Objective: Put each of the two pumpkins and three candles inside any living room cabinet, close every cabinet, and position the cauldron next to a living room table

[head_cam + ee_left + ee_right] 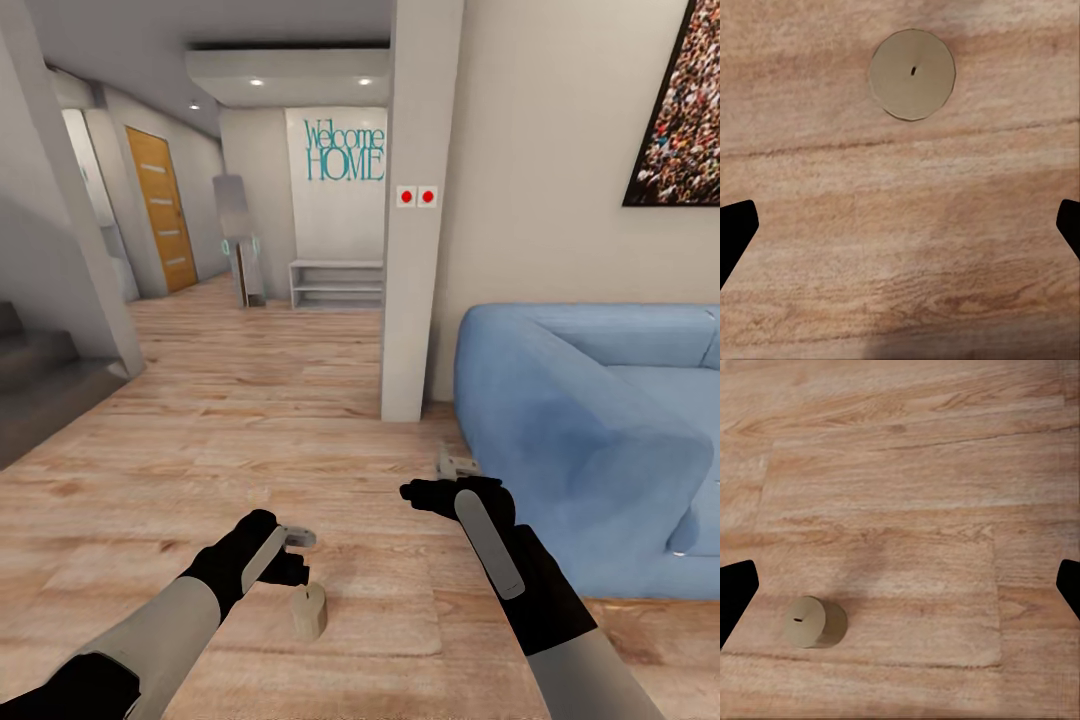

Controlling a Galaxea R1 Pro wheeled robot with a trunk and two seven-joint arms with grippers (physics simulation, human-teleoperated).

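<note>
One tan candle [308, 610] stands upright on the wooden floor just in front of me. My left gripper [291, 553] hovers above it and slightly behind it, pointing down, fingers spread wide and empty. From the left wrist the candle [912, 73] shows as a pale disc with a dark wick, ahead of the open gripper [900, 232]. My right gripper [441, 479] hangs open and empty over the floor to the right of the candle. The right wrist view catches the candle [814, 622] off to one side of that gripper [900, 592]. The pumpkins, cabinet and cauldron are out of view.
A blue sofa [600, 420] fills the right side, close to my right arm. A white pillar [415, 250] stands ahead, with a hallway, a low white shelf [335, 285] and a wooden door [160, 210] beyond. Grey stairs [40, 380] rise at the left.
</note>
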